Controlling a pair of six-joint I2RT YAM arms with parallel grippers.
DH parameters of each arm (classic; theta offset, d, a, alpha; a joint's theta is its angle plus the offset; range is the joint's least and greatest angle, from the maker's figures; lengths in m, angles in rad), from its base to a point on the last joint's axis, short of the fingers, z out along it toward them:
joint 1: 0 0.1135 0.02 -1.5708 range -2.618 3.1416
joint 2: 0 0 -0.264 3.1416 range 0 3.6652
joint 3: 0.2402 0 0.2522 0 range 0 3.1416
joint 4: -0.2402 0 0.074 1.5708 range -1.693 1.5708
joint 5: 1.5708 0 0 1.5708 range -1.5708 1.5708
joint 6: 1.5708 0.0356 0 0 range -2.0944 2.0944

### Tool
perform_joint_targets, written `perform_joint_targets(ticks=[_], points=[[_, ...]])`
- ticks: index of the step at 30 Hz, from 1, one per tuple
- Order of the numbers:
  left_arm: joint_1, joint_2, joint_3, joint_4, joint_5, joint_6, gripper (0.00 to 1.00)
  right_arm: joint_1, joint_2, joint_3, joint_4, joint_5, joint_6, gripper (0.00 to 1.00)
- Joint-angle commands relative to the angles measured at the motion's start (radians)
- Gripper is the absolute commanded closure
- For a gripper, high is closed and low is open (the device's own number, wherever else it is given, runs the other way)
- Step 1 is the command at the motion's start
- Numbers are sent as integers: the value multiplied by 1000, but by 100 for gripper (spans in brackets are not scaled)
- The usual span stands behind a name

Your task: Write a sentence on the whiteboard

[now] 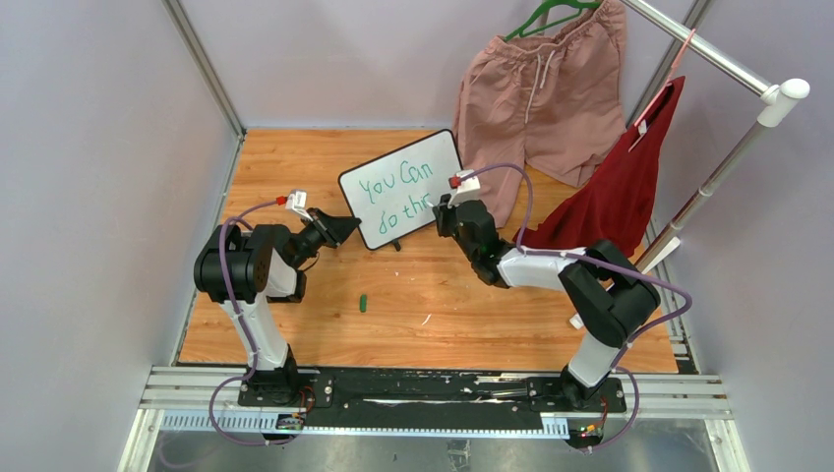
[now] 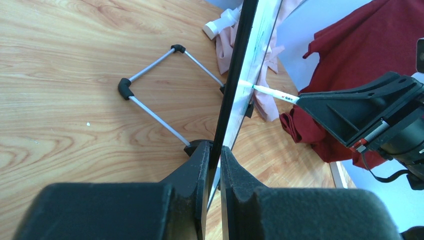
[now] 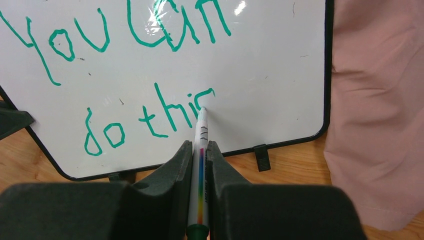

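Observation:
The whiteboard (image 1: 441, 154) stands tilted on the wooden table, black-framed with small feet. The sentence (image 1: 395, 182) on it is in green marker, "You Can" above "do thi" and a half-drawn last letter (image 3: 202, 95). My left gripper (image 1: 344, 228) is shut on the board's left edge; in the left wrist view the thin frame (image 2: 240, 65) runs between its jaws (image 2: 215, 147). My right gripper (image 3: 200, 145) is shut on a white marker (image 3: 201, 150) with a rainbow stripe. The marker's tip touches the board at that last letter. From the side, the marker (image 2: 275, 93) meets the board face.
Pink shorts (image 1: 541, 98) on a green hanger and a dark red cloth (image 1: 620, 187) hang from a white rack pole (image 1: 728, 157) at the back right. A small green cap (image 1: 363, 303) lies on the table. The board's wire stand (image 2: 150, 100) sticks out behind it.

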Motion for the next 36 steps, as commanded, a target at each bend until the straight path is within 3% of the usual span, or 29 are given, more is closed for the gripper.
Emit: perform_joint_targets(ticks=[1, 36], points=[[-5, 17, -7, 33, -10, 22, 100, -26, -8, -8, 5, 33, 2, 100], [-5, 15, -7, 35, -11, 24, 100, -28, -6, -51, -3, 17, 20, 100]])
